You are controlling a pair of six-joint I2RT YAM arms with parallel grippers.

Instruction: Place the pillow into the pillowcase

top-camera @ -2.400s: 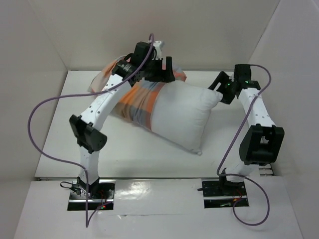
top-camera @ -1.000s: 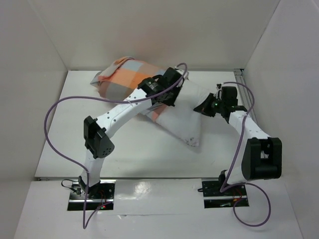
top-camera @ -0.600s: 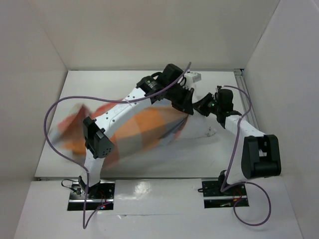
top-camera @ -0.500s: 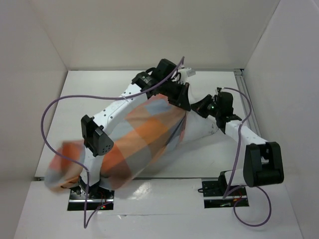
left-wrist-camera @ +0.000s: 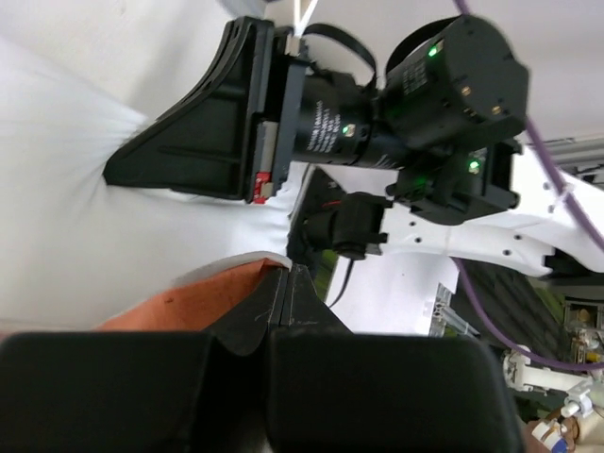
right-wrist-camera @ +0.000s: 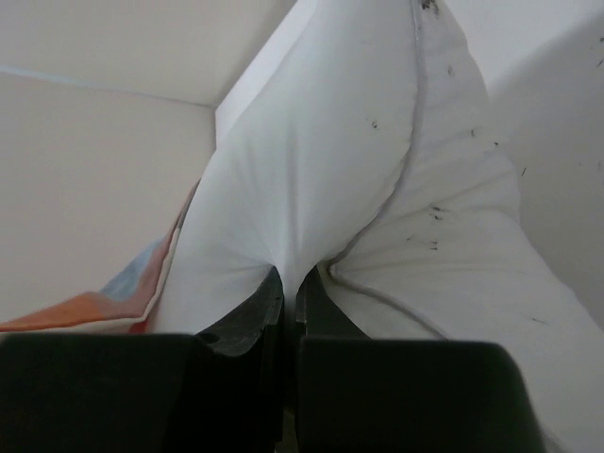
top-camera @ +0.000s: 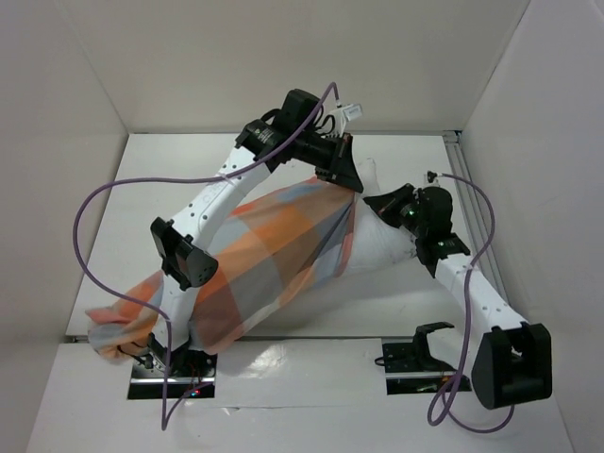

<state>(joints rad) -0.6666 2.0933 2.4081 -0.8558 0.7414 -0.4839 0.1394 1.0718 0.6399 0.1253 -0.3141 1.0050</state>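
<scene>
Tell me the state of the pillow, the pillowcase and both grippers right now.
pillow: partly sleeved, one white end sticking out of the case's mouth.
pillowcase: pulled over most of the pillow, its closed end crumpled.
left gripper: shut on the pillowcase's mouth edge.
right gripper: shut on the pillow's exposed end.
</scene>
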